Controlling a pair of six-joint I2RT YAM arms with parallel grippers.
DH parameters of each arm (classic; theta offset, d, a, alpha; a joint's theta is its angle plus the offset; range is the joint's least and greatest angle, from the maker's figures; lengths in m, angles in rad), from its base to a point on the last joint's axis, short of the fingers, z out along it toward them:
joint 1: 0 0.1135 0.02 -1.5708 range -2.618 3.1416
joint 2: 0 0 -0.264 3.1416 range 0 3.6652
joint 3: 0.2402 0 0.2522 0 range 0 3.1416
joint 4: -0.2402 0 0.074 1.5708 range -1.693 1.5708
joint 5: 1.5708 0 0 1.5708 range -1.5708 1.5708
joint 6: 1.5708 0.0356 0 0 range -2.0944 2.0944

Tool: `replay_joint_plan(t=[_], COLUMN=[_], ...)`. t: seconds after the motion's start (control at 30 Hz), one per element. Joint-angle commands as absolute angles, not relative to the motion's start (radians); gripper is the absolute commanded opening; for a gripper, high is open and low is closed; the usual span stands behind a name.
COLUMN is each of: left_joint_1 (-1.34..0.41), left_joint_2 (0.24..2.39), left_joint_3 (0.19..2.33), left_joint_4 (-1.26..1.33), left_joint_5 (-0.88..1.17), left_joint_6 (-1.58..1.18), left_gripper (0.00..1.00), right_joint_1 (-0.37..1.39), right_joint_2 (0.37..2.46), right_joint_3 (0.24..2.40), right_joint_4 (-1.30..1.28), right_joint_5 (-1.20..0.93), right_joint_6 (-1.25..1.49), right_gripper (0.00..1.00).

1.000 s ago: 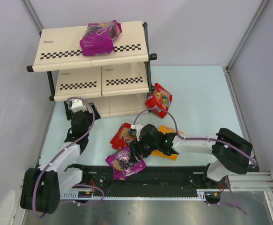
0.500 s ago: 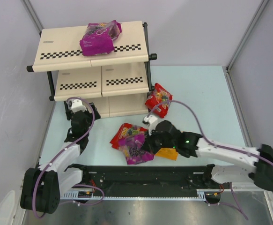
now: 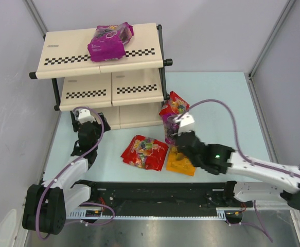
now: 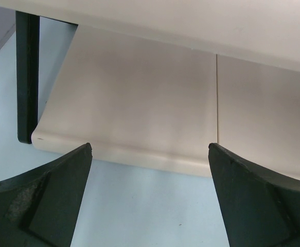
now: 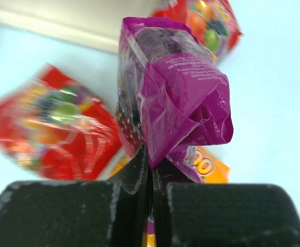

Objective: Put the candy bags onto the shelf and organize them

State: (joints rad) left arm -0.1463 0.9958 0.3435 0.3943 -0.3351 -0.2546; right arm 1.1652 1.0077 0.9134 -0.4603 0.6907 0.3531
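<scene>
My right gripper is shut on a crumpled magenta-purple candy bag, held off the table and standing upright above the jaws. In the top view this gripper hangs over the table just right of the shelf. A second magenta bag lies on the top board. One red bag lies flat on the table, and another red bag leans by the shelf's right leg. An orange-yellow bag lies under my right arm. My left gripper is open and empty, facing the bottom board.
A black shelf leg stands left of my left gripper's fingers. A black rail runs along the near table edge. Grey walls close in the left, back and right sides.
The right gripper closed on the magenta bag near the rail, lifted it and carried it up and right toward the shelf's right end. The left arm stayed still.
</scene>
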Motion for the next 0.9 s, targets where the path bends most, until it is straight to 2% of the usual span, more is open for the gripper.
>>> replay_joint_plan(t=[0.0, 0.17, 0.33, 0.4, 0.43, 0.47, 0.53, 0.57, 0.67, 0.8, 0.83, 0.87], left_joint_1=[-0.138, -0.138, -0.138, -0.138, -0.137, -0.138, -0.138, -0.138, -0.138, -0.138, -0.138, -0.138], left_joint_2=[0.991, 0.992, 0.992, 0.993, 0.994, 0.993, 0.993, 0.991, 0.989, 0.991, 0.989, 0.991], left_joint_3=[0.367, 0.367, 0.368, 0.368, 0.368, 0.368, 0.367, 0.365, 0.367, 0.365, 0.365, 0.365], left_joint_4=[0.42, 0.42, 0.42, 0.42, 0.42, 0.42, 0.42, 0.42, 0.42, 0.42, 0.42, 0.42], left_joint_5=[-0.333, -0.333, -0.331, -0.333, -0.333, -0.331, -0.333, -0.333, -0.334, -0.334, -0.334, -0.334], left_joint_6=[-0.268, -0.268, -0.268, -0.267, -0.268, -0.268, -0.268, -0.268, -0.268, -0.268, -0.268, -0.268], left_gripper=[1.0, 1.0, 1.0, 1.0, 0.99, 1.0, 1.0, 1.0, 1.0, 1.0, 1.0, 1.0], right_joint_1=[1.287, 1.396, 1.52, 1.548, 1.568, 1.58, 1.592, 1.591, 1.591, 1.534, 1.513, 1.472], right_joint_2=[1.237, 1.42, 1.495, 1.509, 1.519, 1.519, 1.497, 1.485, 1.403, 1.292, 1.273, 1.246], right_joint_3=[0.995, 1.052, 1.055, 1.055, 1.055, 1.055, 1.055, 1.055, 1.055, 1.043, 1.032, 1.01], right_joint_4=[-0.486, -0.526, -0.413, -0.332, -0.301, -0.27, -0.18, -0.155, -0.121, -0.211, -0.225, -0.236], right_joint_5=[1.132, 1.233, 1.085, 1.014, 0.912, 0.852, 0.641, 0.58, 0.503, 0.627, 0.665, 0.672], right_joint_6=[0.357, 0.39, 0.344, 0.318, 0.307, 0.299, 0.273, 0.268, 0.268, 0.31, 0.339, 0.35], right_gripper=[0.0, 0.0, 0.02, 0.15, 0.28, 0.54, 0.67, 0.7, 0.72, 0.68, 0.63, 0.43])
